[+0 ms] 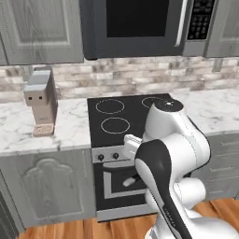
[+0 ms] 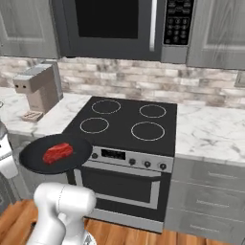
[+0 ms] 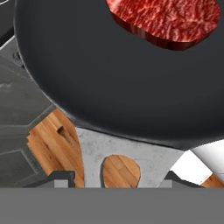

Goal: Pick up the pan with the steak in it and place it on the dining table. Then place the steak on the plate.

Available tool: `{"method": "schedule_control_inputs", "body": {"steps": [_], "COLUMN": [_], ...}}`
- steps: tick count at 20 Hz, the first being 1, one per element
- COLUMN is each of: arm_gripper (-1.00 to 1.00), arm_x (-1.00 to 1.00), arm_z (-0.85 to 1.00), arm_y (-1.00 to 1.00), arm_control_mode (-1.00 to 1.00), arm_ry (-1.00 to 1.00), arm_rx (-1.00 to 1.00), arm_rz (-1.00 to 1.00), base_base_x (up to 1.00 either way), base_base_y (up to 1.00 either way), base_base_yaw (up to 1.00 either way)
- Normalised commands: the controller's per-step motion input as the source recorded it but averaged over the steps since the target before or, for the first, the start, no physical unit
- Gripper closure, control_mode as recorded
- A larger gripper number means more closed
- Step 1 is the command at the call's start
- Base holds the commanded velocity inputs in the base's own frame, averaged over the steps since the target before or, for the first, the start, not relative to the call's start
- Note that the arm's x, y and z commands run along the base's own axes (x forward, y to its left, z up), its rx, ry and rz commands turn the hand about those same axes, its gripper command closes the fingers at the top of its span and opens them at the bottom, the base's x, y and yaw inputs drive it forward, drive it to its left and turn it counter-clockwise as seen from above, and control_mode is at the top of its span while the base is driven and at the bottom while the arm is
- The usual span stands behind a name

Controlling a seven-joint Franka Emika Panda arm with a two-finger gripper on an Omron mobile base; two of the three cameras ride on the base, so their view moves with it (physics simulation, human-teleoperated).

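The round shallow black frying pan (image 2: 55, 154) hangs in the air off the front left corner of the black glass stovetop (image 2: 125, 124), above the wooden floor (image 2: 14, 217). The small bright red raw steak (image 2: 58, 152) lies inside it. Whether the hand (image 3: 118, 180) is pinching the pan cannot be told.

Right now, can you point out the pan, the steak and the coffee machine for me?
pan (image 2: 33, 160): right base view, on the bare black inside left of the meat.
steak (image 2: 58, 152): right base view, on the middle of the red chunk.
coffee machine (image 2: 38, 91): right base view, on its front body.
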Motion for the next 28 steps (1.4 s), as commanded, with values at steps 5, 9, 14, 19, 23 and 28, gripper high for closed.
{"method": "schedule_control_inputs", "body": {"steps": [5,9,14,19,23,28], "arm_gripper": [1.0,1.0,1.0,1.0,1.0,1.0], "arm_x": [0.0,0.0,0.0,0.0,0.0,0.0], "arm_z": [0.0,0.0,0.0,0.0,0.0,0.0], "arm_y": [0.0,0.0,0.0,0.0,0.0,0.0], "arm_control_mode": [1.0,1.0,1.0,1.0,1.0,1.0], "arm_ry": [0.0,0.0,0.0,0.0,0.0,0.0], "arm_rx": [0.0,0.0,0.0,0.0,0.0,0.0], "arm_rz": [0.0,0.0,0.0,0.0,0.0,0.0], "base_base_x": [-0.43,-0.17,-0.1,-0.06,-0.04,-0.05], "base_base_y": [-0.07,-0.01,0.0,0.0,0.0,0.0], "base_base_yaw": [0.39,0.48,0.5,0.5,0.5,0.5]}}
